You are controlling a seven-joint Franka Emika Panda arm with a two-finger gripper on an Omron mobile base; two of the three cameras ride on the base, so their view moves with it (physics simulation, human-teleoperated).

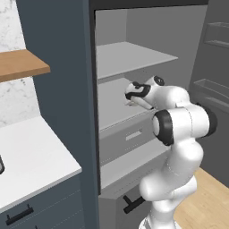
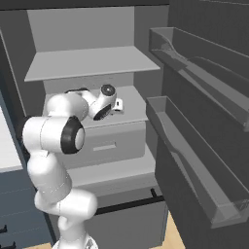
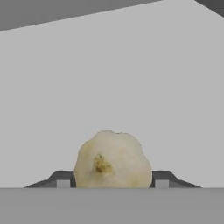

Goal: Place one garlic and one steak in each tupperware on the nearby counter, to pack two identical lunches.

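Pale cream garlic (image 3: 113,159), brownish-flecked, on plain grey shelf (image 3: 131,78)

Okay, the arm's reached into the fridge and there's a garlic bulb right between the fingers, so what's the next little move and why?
Probably lift straight up a little, then draw back out. In the hand view the tool looks closed on the garlic, with a dark fingertip tight against each side. The bulb sits low over the grey shelf, so raising it first should keep it from dragging.

The garlic (image 3: 113,159) looks knobbly and matt, cream with a rough brown spot. The shelf (image 3: 131,78) under it is smooth matt grey. The arm (image 1: 179,120) is glossy white plastic with dark joints.
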